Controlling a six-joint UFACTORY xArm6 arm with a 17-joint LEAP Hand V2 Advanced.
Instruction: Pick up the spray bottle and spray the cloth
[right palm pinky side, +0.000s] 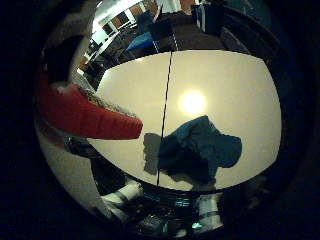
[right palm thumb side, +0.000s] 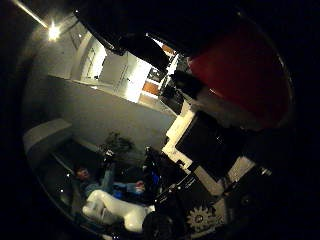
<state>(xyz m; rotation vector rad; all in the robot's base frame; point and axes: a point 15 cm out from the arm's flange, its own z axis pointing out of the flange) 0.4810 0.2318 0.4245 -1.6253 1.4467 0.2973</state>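
- Closest to the palm, a red spray bottle is seen, filling one side of the little finger side view and much of the thumb side view; it is judged to be held against the palm.
- White and black parts of the hand are seen pressed beside the red bottle body in the thumb side view; from this the fingers are judged to be curled round the bottle, though the full wrap cannot be traced.
- A pale counter is seen well below the bottle, with a dark seam line running across it.
- A crumpled blue cloth is seen lying on the counter, just beside that seam, with its shadow cast toward the bottle's tip.
- The bottle's tapered red end is pointed toward the cloth, yet the two are kept well apart; no contact is shown.
- Progress is judged as follows: the pick-up appears done, since the bottle is lifted clear of the counter.
- Spraying is judged to be left; no mist or wet mark on the cloth can be made out, and whether the trigger is pressed cannot be told.
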